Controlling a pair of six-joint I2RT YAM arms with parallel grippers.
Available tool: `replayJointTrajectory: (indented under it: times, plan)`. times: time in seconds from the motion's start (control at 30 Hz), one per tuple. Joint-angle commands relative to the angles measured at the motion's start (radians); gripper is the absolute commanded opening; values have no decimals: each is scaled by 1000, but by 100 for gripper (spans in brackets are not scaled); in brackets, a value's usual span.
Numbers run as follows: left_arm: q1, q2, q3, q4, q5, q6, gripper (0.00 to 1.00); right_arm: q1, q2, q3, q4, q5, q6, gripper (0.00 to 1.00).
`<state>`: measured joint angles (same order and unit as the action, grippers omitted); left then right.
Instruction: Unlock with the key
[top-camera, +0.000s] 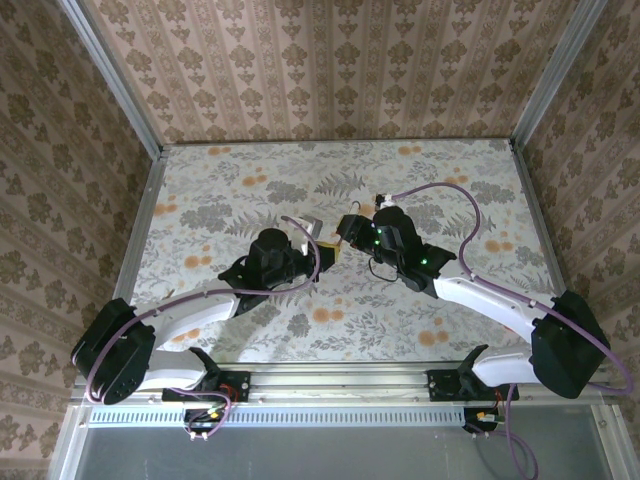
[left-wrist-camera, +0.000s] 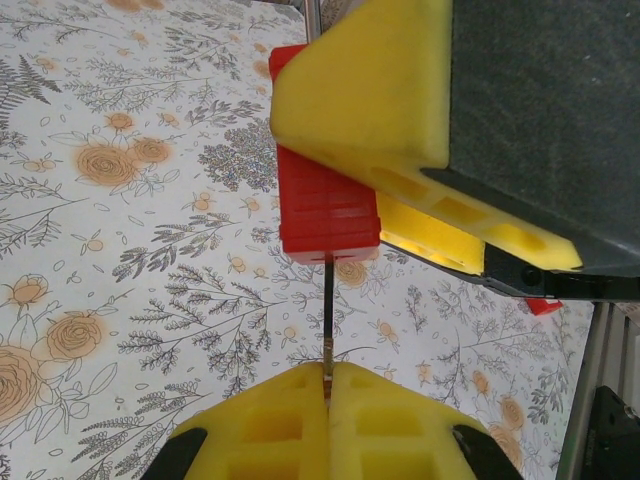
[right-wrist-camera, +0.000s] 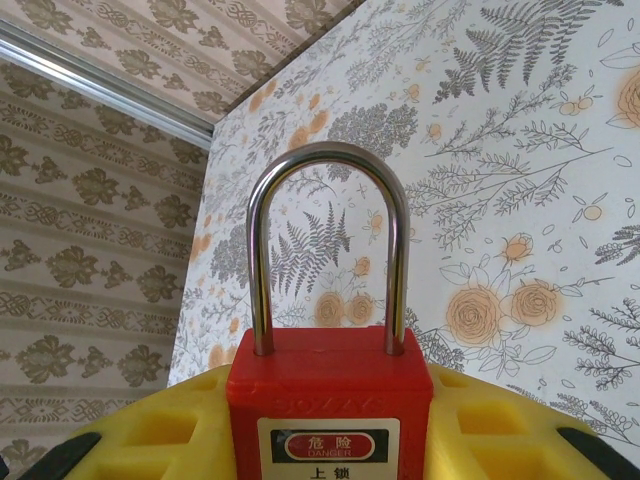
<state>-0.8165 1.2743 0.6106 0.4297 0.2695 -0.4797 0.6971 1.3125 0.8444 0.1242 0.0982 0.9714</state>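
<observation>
Half done, apparently: right gripper (right-wrist-camera: 328, 440) clamps the padlock (right-wrist-camera: 328, 375), left gripper (left-wrist-camera: 328, 385) pinches the key (left-wrist-camera: 328, 320) entering the padlock's base; turning remains, shackle (right-wrist-camera: 328, 151) seated.

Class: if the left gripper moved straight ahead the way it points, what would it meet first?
The red padlock, which the key in its jaws seems to touch.

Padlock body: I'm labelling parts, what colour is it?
The plastic padlock body is red; right wrist view shows it best.
</observation>
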Motion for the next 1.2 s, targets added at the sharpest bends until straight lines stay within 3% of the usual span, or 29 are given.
replayJointTrajectory:
  times: [0.0, 0.5, 0.97, 1.17]
  plan:
    - [9, -4, 6, 39, 7, -17, 0, 16, -15, -10, 22, 8, -8, 8]
    - [55, -58, 17, -4, 41, -23, 0, 66, -26, -40, 15, 20, -18, 8]
    - [27, -20, 22, 130, -58, -71, 0, 190, -18, -89, 17, 226, 146, 6]
    - [32, -3, 57, 112, -53, -47, 0, 201, -2, -101, 50, 185, 160, 6]
